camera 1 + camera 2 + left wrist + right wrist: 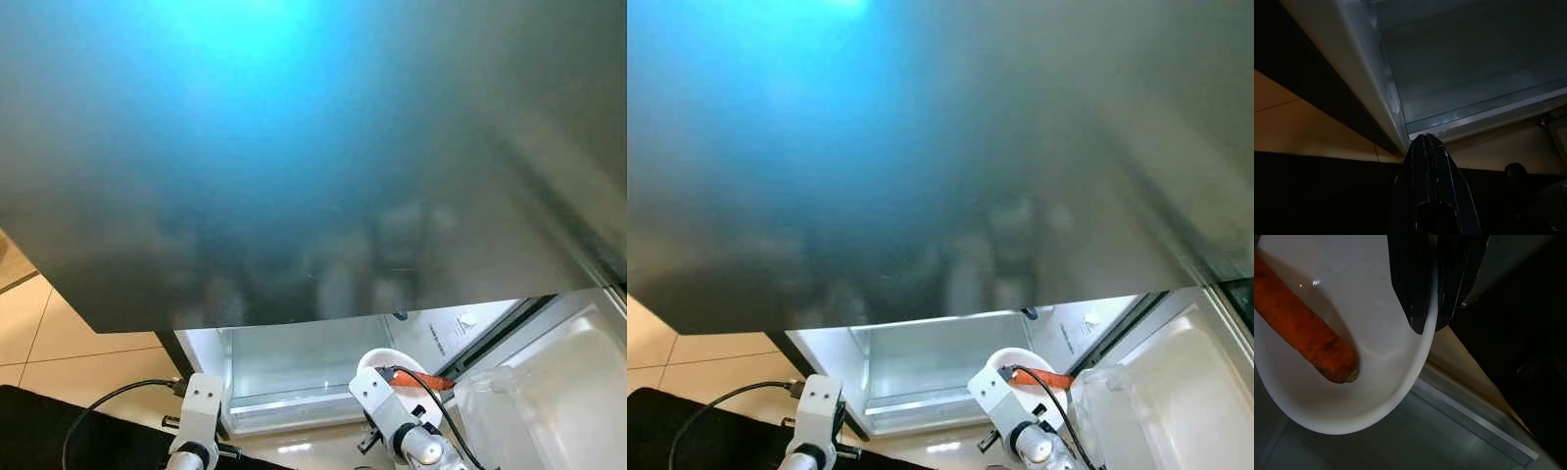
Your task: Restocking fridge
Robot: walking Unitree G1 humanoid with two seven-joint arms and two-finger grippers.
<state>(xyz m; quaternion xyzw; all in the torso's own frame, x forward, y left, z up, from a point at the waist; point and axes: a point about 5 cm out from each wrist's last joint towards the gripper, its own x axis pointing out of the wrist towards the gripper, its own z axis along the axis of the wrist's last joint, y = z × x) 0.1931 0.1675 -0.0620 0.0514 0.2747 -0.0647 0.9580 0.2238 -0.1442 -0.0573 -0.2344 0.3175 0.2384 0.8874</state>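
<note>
Right fingers [1429, 308] pinch smooth white bowl [1352, 401] rim, rough carrot [1303, 340] inside; left fingers [1426, 161] seemingly closed.

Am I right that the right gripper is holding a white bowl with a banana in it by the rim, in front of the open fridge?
Not quite: the white bowl holds a carrot, not a banana. The right wrist view shows it, with the right gripper pinching the rim before the open fridge.

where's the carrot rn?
The carrot lies in the white bowl, whose rim the right claw pinches, held on the robot's right in front of the open fridge's clear drawer.
</note>
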